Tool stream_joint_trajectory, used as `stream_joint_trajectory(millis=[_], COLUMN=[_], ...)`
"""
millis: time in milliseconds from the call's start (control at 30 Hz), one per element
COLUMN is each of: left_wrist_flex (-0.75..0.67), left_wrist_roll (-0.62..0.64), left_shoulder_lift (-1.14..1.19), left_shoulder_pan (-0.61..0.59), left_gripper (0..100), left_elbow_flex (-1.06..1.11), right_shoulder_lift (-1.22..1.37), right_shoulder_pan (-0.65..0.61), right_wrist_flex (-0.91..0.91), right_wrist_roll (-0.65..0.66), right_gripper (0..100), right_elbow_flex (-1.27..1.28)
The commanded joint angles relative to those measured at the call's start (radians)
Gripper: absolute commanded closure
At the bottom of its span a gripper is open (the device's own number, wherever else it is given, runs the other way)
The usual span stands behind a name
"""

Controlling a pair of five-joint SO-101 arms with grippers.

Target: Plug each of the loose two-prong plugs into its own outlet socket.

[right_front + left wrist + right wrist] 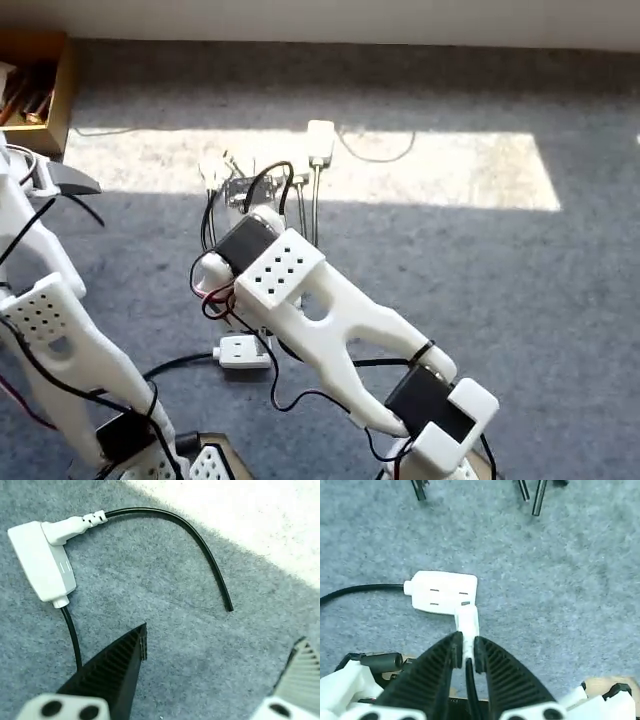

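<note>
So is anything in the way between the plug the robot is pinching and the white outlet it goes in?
Nothing visible is in the way. The right gripper is shut on the white plug, and the plug's front end is already right at a socket of the white outlet block. Only bare grey carpet lies around them.

My right arm (330, 310) stretches from its base and leans over the white outlet block (243, 352), with the wrist bent down toward it. My right gripper (466, 641) sits just short of that block. Its two black fingers (440, 665) are pinched on the white two-prong plug (466, 622), whose front end meets the block. My left arm (60, 330) rises left of the block, well apart from it. My left gripper (220, 640) points downward with its fingers spread wide, holding nothing.
</note>
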Motion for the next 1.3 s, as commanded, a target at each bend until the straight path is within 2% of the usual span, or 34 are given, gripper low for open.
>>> stream_joint_trajectory(millis=[0, 133, 333, 767, 1000, 1267], left_wrist_flex=[0.002, 0.0, 0.0, -0.021, -0.043, -0.043], left_wrist_roll=[-0.005, -0.002, 0.0, 0.0, 0.0, 0.0], left_shoulder_lift=[-0.008, -0.008, -0.008, -0.012, -0.012, -0.013], left_shoulder_pan=[-0.012, -0.013, -0.01, -0.036, -0.048, -0.048], left_gripper=[58, 58, 58, 58, 58, 58], left_elbow_flex=[-0.039, -0.039, -0.039, -0.041, -0.041, -0.041], right_shoulder_lift=[-0.01, -0.013, -0.007, -0.007, -0.005, -0.007], right_shoulder_pan=[0.033, 0.064, -0.007, 0.01, -0.064, -0.065], right_wrist_flex=[0.004, 0.005, -0.021, -0.031, 0.004, -0.022], right_wrist_roll=[-0.049, -0.063, -0.057, -0.031, -0.021, -0.02], right_gripper=[99.3, 99.3, 99.2, 99.2, 99.2, 99.2], right_elbow_flex=[-0.042, -0.053, -0.044, -0.004, -0.002, 0.039])
